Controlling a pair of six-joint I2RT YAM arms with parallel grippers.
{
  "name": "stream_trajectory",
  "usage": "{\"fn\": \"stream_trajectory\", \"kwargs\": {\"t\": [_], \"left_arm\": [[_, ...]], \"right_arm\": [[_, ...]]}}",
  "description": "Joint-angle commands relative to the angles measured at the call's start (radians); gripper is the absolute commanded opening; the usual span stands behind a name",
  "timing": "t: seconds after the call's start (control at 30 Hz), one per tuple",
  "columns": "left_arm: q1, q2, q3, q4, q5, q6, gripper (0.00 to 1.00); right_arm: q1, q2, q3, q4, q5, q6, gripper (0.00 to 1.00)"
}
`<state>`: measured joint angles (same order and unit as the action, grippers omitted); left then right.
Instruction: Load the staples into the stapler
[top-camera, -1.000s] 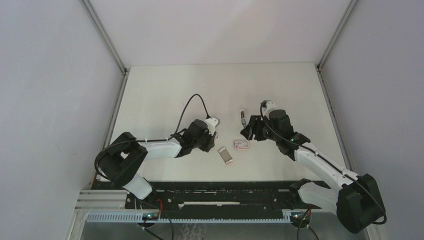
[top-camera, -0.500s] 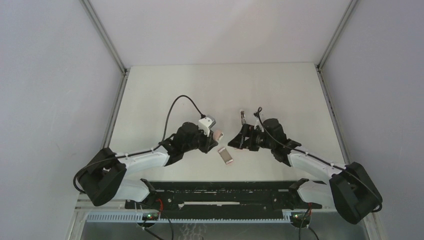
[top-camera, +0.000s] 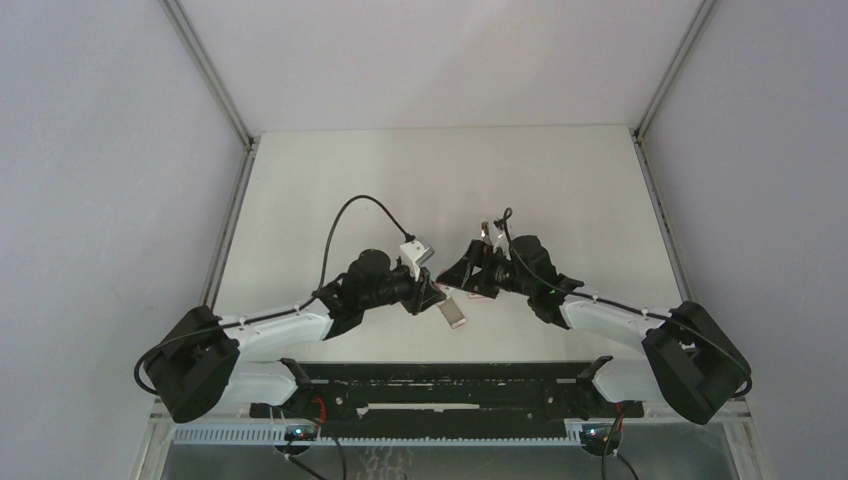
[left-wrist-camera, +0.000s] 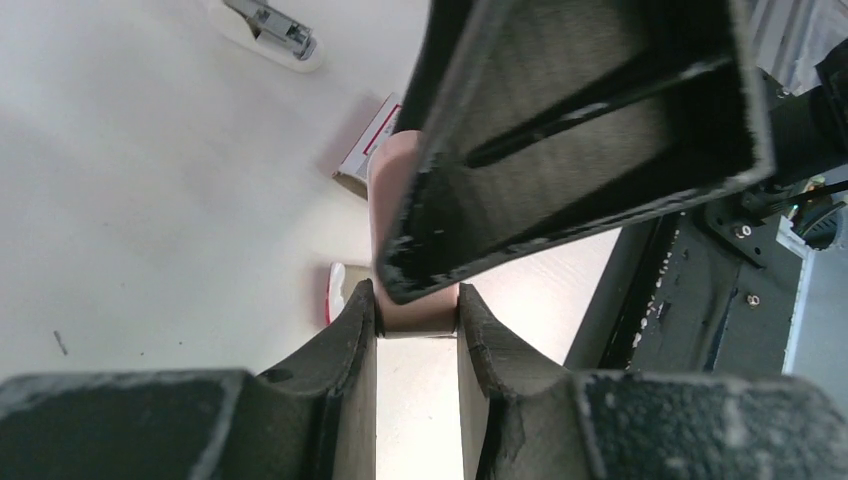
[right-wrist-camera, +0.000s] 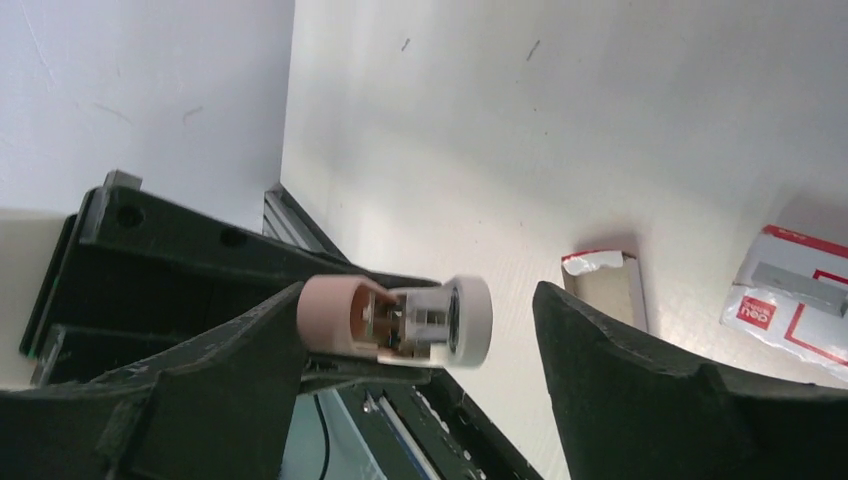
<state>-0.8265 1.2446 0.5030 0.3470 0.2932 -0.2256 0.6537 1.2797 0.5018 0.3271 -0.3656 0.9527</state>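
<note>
Left end effector (left-wrist-camera: 417, 300): narrow, clamped on the small pink stapler with a white end (right-wrist-camera: 345, 318), which we see held off the white table (right-wrist-camera: 520, 130).
Right end effector (right-wrist-camera: 420, 300): wide, fingers flanking that stapler.
Staples: we cannot make out loose strips; pink-red carton with white label (right-wrist-camera: 790, 300) lies on the table, slid-out tray (right-wrist-camera: 605, 288) just beside it.

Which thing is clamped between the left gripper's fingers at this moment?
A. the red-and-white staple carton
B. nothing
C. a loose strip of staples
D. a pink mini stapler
D: in the left wrist view the left gripper pinches the pink mini stapler between its fingers, while the staple carton lies apart behind it.
</note>
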Motion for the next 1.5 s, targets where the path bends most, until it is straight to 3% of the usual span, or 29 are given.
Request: {"fn": "stream_trajectory", "kwargs": {"t": [0.0,0.07,0.27,0.33,0.63,0.67,0.73,0.77,0.83,0.93,1.0,1.03,1.07,1.13,1.43,1.47], "left_arm": [[-0.021,-0.037,-0.01,0.058,0.016,0.004,0.0],[-0.024,-0.04,-0.01,0.054,0.002,0.006,0.0],[-0.03,-0.04,-0.004,0.036,-0.033,0.011,0.0],[-0.032,-0.039,-0.001,0.032,-0.035,0.014,0.0],[-0.05,-0.027,0.01,0.011,-0.051,0.041,0.0],[-0.053,-0.025,0.012,0.008,-0.053,0.047,0.0],[-0.058,-0.015,0.019,-0.003,-0.057,0.055,0.0],[-0.06,-0.008,0.025,-0.01,-0.063,0.056,0.0],[-0.065,0.001,0.032,-0.022,-0.079,0.059,0.0],[-0.066,0.004,0.035,-0.026,-0.095,0.057,0.0],[-0.067,0.003,0.034,-0.03,-0.106,0.057,0.0],[-0.066,0.002,0.034,-0.031,-0.109,0.058,0.0],[-0.067,0.002,0.035,-0.031,-0.11,0.058,0.0],[-0.066,0.0,0.034,-0.032,-0.112,0.059,0.0],[-0.068,-0.004,0.033,-0.039,-0.119,0.067,0.0],[-0.068,-0.005,0.033,-0.039,-0.121,0.067,0.0]], "right_arm": [[0.02,0.025,0.055,0.058,0.05,0.035,0.77],[0.027,0.032,0.061,0.059,0.057,0.034,0.64],[0.038,0.027,0.063,0.038,0.078,0.031,0.11],[0.038,0.023,0.063,0.033,0.085,0.029,0.0],[0.043,0.007,0.063,0.033,0.104,0.012,0.0],[0.043,0.007,0.068,0.025,0.099,0.008,0.04],[0.043,0.011,0.087,-0.004,0.081,-0.004,0.41],[0.043,0.013,0.094,-0.01,0.074,-0.008,0.53],[0.044,0.014,0.096,-0.008,0.063,-0.012,0.63],[0.044,0.014,0.096,-0.013,0.059,-0.014,0.66],[0.044,0.015,0.096,-0.022,0.063,-0.019,0.63],[0.044,0.015,0.096,-0.026,0.067,-0.022,0.54],[0.044,0.015,0.096,-0.03,0.07,-0.024,0.39],[0.046,0.017,0.097,-0.042,0.086,-0.028,0.0],[0.051,0.015,0.096,-0.053,0.109,-0.043,0.0],[0.051,0.014,0.096,-0.053,0.107,-0.046,0.08]]}}
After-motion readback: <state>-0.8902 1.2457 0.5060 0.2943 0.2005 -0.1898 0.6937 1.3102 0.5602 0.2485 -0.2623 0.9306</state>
